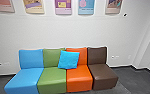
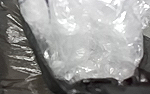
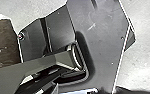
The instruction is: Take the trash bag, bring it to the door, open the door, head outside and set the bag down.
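- Left arm: wrist camera faces the trash bag (image 2: 21, 62) at close range; reach and bend of the arm cannot be read.
- Left tool: state undetermined; cannot tell whether released, clenched or grasping the bag.
- Right arm: wrist camera faces the robot's wide dark plate (image 3: 106, 45) and jointed bar (image 3: 41, 67), pale ground beyond the plate's edge.
- Right tool: state likewise undetermined, cannot tell if it grasps anything.
- Bag, location: close in front of the left wrist camera. A brown, glossy piece of film near the plate in the right wrist view looks like part of it; contact with the plate uncertain.
- Bag, make-up: dark, shiny, creased film around crumpled clear-white plastic (image 2: 91, 42), which bulges up past the dark edge.
- Bag, direction: dark edge borders the pale plastic on several sides; where the mouth points cannot be fixed. Long axis: cannot tell.
- Surroundings, head view: four padded seats in a row along the white wall (image 1: 28, 32). Left to right: blue seat (image 1: 23, 81), green seat (image 1: 52, 80), orange seat (image 1: 79, 81), brown seat (image 1: 102, 76).
- Bright blue cushion (image 1: 68, 60) leans, slightly tilted, across the green and orange backrests.
- Posters (image 1: 63, 7) hang above; dark floor (image 1: 141, 80) to the right.
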You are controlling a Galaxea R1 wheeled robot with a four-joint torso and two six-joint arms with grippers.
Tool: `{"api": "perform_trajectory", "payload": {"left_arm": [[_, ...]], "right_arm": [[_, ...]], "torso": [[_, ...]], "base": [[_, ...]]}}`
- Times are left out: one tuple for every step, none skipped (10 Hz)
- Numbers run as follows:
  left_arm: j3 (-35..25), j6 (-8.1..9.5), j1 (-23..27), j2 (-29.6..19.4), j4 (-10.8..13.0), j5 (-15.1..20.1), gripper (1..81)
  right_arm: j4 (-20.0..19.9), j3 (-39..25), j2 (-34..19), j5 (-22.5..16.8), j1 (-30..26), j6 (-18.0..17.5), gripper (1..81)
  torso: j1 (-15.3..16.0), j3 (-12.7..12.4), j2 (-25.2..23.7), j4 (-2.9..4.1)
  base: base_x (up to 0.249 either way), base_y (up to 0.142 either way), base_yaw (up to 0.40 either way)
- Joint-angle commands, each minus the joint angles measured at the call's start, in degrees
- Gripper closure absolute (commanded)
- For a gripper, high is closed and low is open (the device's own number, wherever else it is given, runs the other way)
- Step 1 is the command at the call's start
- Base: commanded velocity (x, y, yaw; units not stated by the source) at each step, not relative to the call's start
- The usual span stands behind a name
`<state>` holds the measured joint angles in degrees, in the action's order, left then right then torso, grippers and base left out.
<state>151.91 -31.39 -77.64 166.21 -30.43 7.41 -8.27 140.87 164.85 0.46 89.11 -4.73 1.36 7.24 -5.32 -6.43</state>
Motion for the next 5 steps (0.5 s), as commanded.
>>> {"api": "perform_trajectory", "payload": {"left_arm": [[0.1,-0.16,2.7,-0.4,-0.2,4.5,81.1],[0.1,-0.16,2.7,-0.4,-0.2,4.5,81.1],[0.1,-0.08,2.7,-0.5,-0.3,4.4,81.1],[0.1,-0.16,2.7,-0.5,-0.4,4.4,81.1],[0.1,-0.16,2.6,-0.5,-0.6,4.4,81.1]], "right_arm": [[0.2,-0.3,-0.6,-4.0,-1.3,0.2,1.0],[0.1,-0.3,-0.5,-4.0,-1.1,0.1,1.0],[0.1,-0.3,-0.5,-4.0,-1.1,0.1,1.0],[0.1,-0.3,-0.5,-4.0,-1.1,0.1,1.0],[0.1,-0.3,-0.5,-4.0,-1.0,0.1,1.0]], "torso": [[0.0,0.0,0.0,-0.02],[-0.1,0.0,-0.1,-0.02],[-0.2,-0.1,-0.1,-0.02],[-0.2,-0.1,-0.1,-0.02],[-0.2,-0.1,-0.1,-0.02]], "base": [[0.0,0.0,0.0],[0.0,0.0,0.0],[0.0,0.0,0.0],[0.0,0.0,0.0],[0.0,0.0,-0.09]]}}
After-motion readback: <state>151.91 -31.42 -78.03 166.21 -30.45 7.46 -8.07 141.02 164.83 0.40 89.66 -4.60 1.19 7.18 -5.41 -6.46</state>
